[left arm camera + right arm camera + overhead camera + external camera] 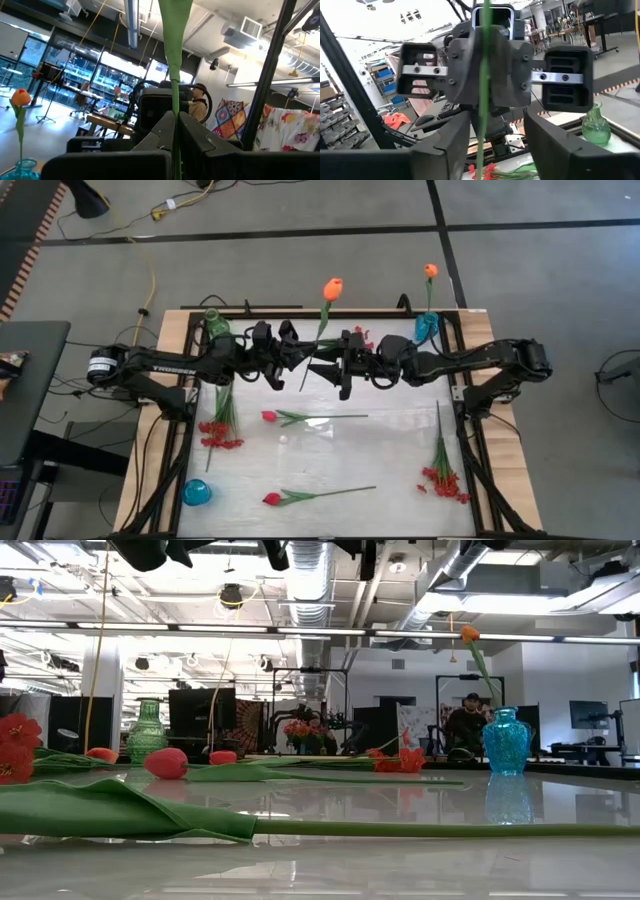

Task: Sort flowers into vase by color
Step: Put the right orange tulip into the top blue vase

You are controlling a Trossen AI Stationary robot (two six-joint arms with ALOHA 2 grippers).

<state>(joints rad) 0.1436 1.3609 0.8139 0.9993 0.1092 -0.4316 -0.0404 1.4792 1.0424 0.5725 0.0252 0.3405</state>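
Both arms meet high over the table's far middle. My left gripper (303, 358) is shut on an orange tulip (332, 288). My right gripper (338, 365) faces it, open, with the tulip's green stem (481, 100) standing between its fingers, closer to one. A second orange tulip (430, 271) stands with its stem in the blue vase (427, 328) at the far right. Two pinkish-red tulips (300, 418) (312, 496) and three red sprays (222, 425) (443, 472) lie flat on the table. The green vase (212, 323) stands at the far left. My left gripper pinches the orange tulip's stem (175, 107) between its two fingers, on the lower half of the stem. The fingers come level from the table's left and lie across the stem. The tulip is lifted clear and roughly upright, bloom on top, lower end below the fingers.
A small blue vase (196, 492) stands at the table's near left corner. The table's black frame rails (470, 430) run along both sides. The low view shows a flower stem (300, 828) lying across the near part of the table. A person (465, 720) sits in the room behind.
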